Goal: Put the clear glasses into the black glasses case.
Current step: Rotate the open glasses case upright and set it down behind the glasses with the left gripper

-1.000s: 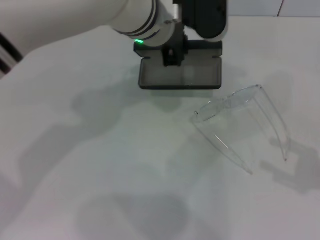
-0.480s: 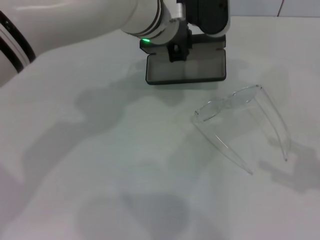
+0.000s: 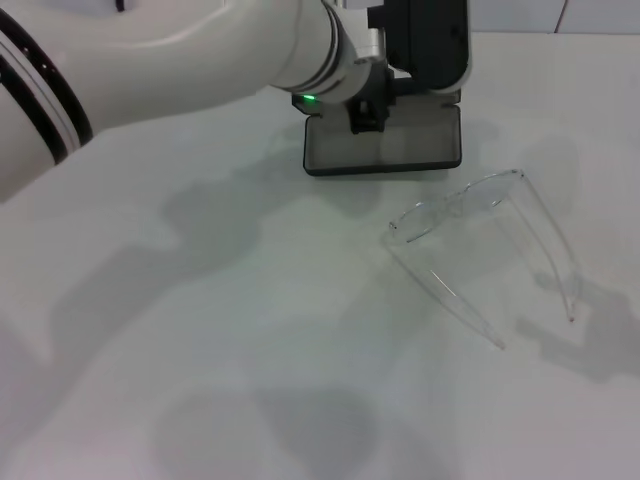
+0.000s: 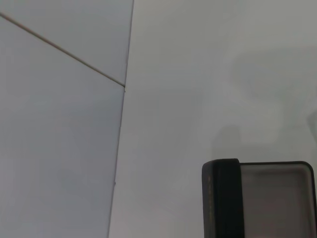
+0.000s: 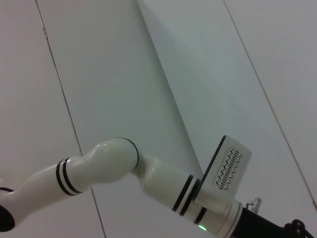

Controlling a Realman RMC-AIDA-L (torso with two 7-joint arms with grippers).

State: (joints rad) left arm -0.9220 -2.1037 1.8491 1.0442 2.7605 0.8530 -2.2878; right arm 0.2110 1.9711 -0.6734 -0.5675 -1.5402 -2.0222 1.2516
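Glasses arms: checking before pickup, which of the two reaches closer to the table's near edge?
The arm on the robot's left side of the clear glasses; its tip ends nearer than the other arm's.

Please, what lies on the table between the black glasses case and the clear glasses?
Nothing: in the head view only bare white table separates the open black glasses case from the clear glasses.
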